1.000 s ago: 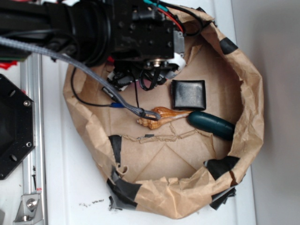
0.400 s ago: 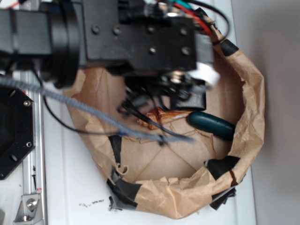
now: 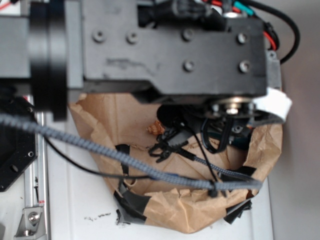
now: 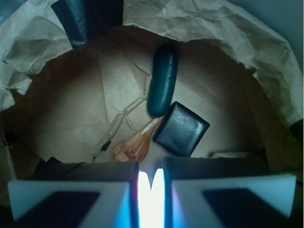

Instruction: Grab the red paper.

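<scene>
Red paper isn't in sight; we can't tell if our gripper (image 4: 151, 183), jaws nearly shut w/ a thin gap, pinches it. Below: black pad (image 4: 181, 129), green thing (image 4: 162, 80). Next we check the grab.

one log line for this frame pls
arm over paper nest | fingers nearly closed, grip unclear | red paper not visible | nest holds green oblong, black pad, brown shell

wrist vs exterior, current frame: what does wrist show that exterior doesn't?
Wrist only: black square pad, and the claw fingertips with a bright glow between them. Exterior only: black arm housing, grey braided cable, white tabletop. Both: crumpled brown paper wall with black tape, dark teal oblong object, orange-brown shell-like piece. Red paper shows clearly in neither.
</scene>
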{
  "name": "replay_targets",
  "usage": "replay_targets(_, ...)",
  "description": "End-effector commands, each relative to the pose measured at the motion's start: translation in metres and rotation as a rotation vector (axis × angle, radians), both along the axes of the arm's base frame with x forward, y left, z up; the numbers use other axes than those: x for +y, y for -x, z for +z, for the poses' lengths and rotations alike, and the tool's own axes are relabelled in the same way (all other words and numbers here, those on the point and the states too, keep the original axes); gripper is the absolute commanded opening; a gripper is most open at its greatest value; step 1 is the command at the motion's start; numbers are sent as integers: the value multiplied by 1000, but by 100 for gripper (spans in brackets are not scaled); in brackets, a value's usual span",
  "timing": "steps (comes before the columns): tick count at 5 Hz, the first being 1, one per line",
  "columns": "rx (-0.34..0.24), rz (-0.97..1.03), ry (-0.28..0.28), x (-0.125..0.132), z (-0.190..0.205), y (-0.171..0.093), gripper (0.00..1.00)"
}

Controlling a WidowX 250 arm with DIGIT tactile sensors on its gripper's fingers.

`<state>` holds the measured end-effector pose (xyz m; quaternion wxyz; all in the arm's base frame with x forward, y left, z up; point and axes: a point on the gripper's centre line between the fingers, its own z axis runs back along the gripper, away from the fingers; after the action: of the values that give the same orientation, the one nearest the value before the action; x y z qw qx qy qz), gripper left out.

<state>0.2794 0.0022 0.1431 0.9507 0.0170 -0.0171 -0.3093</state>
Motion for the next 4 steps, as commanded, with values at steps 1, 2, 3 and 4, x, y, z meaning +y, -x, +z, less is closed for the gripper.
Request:
replay_targets(1,-52,5,-13,45,-26,14,100)
replay_targets(2,-23,31,-25,61,-53,22,100)
replay_targets(3,-4,46,38,54,-66,22,100)
replay_targets(4,-35,46,57,45,-78,12,100)
